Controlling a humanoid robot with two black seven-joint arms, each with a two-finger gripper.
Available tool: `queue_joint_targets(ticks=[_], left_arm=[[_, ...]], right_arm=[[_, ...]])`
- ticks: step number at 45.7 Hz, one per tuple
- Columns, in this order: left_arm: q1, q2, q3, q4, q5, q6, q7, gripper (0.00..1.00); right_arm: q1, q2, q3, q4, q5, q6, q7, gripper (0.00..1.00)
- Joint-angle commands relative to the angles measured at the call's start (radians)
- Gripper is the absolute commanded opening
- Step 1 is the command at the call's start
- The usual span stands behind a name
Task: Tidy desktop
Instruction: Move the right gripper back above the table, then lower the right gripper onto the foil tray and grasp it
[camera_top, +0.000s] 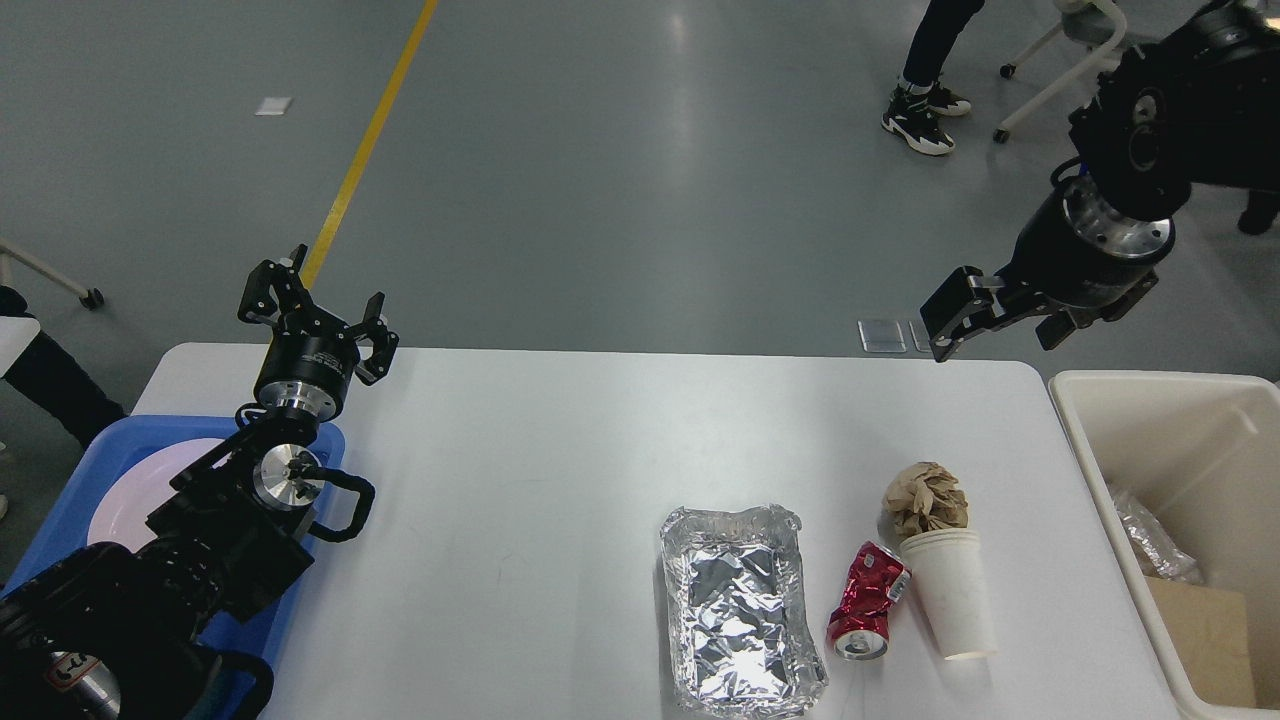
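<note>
The white desktop (520, 480) holds a crumpled foil tray (740, 610), a crushed red can (868, 603), a white paper cup (950, 592) lying on its side, and a ball of brown paper (927, 497) at the cup's far end. All lie at the front right. My right gripper (995, 335) is open and empty, high above the desktop's far right corner. My left gripper (315, 305) is open and empty above the far left corner.
A cream bin (1150, 400) stands right of the desktop with a brown paper bag (1205, 640) and clear wrap (1150, 545) inside. A blue tray (100, 450) with a pale plate (150, 480) sits at the left under my left arm. A person's feet (920, 110) and a chair are on the floor beyond.
</note>
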Motion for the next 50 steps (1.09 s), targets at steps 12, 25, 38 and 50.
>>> queue_joint_targets(ticks=[12,25,38,50], left_arm=[[0.000,0.000,0.000,0.000,0.000,0.000,0.000,0.96],[0.000,0.000,0.000,0.000,0.000,0.000,0.000,0.96],[0.000,0.000,-0.001,0.000,0.000,0.000,0.000,0.96],[0.000,0.000,0.000,0.000,0.000,0.000,0.000,0.96]], right_arm=[[-0.324,0.041,0.193,0.036,0.003,-0.185,-0.004,1.00],[-0.580,0.138,0.204,0.005,0.003,-0.428,-0.007,0.90],[-0.697,0.167,0.273,-0.073,0.003,-0.478,-0.004,0.86],[-0.784,0.220,0.276,-0.179,0.003,-0.480,-0.004,0.87]])
